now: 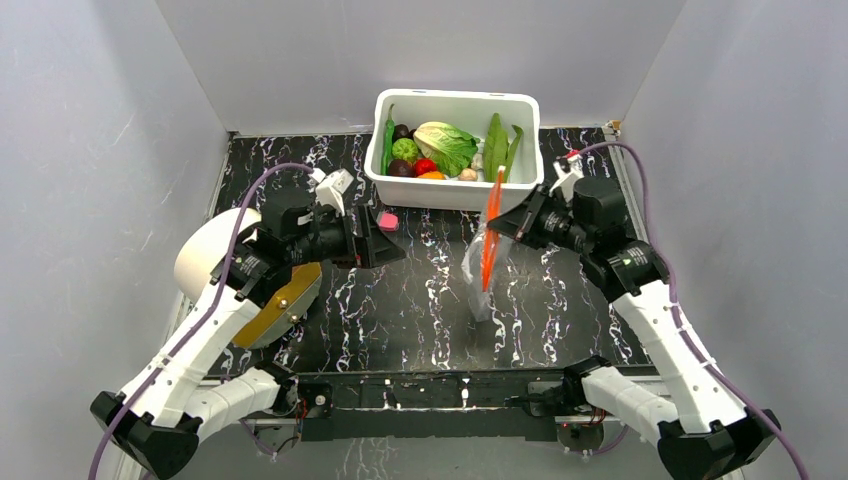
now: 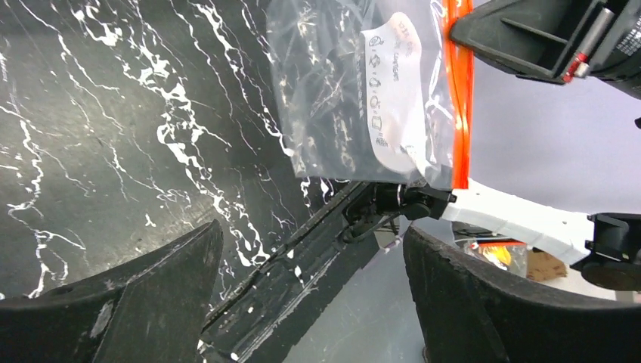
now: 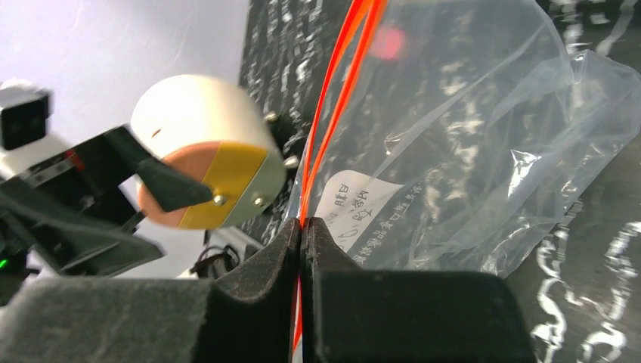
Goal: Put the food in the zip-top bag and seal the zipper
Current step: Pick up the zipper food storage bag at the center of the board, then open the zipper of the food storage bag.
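Bag point(image 1: 479, 272) hangs mid-counter, just near of the tub point(image 1: 452, 194), mouth edge turned on end so the zipper point(image 1: 489, 236) runs top to bottom. Its lower part looks to reach the counter point(image 1: 400, 300); contact is not certain. No food shows inside it, only a white label.

Right gripper point(image 3: 305, 231): jaws clenched on the zipper, both lips pinched together.

Left gripper point(image 1: 388, 240): jaws released, nothing between them, aimed right at the bag, well apart from it.

Food point(image 1: 440, 150) all lies in the tub at the far side: cabbage, pods, tomato and the rest.

Step in hand, as judged: presenting the bag for opening; loading not begun, sealing far off.

Next move likely calls for the left jaws to take one lip beside the right grip and part the mouth. The film is slack and may slip or fold.
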